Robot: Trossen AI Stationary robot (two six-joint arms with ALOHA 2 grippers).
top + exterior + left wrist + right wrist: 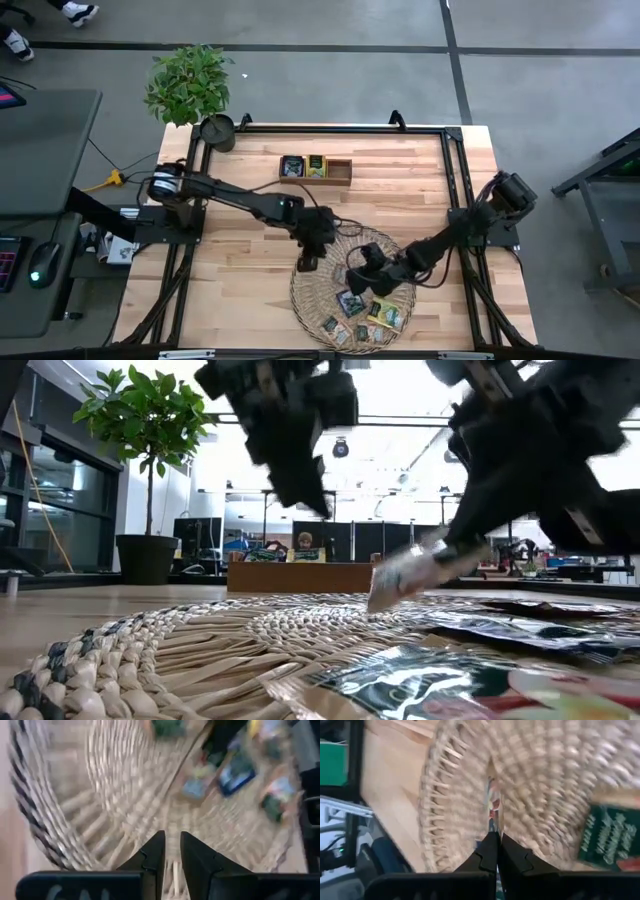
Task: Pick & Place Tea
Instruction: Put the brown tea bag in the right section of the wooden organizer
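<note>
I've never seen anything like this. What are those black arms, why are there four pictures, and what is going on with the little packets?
These are two robot arms bolted to a wooden table, each ending in a two-fingered gripper. One picture looks straight down from above, one looks level across the tabletop, and two come from cameras on the arms' wrists.

On the table lies a round woven tray with small tea packets scattered on it, and farther back a wooden box that already holds a few. A potted plant stands at one corner.

The right gripper has its jaws shut on one tea packet, held edge-on just above the tray. The left gripper hangs over the tray's other side with its jaws slightly apart, holding nothing.
</note>
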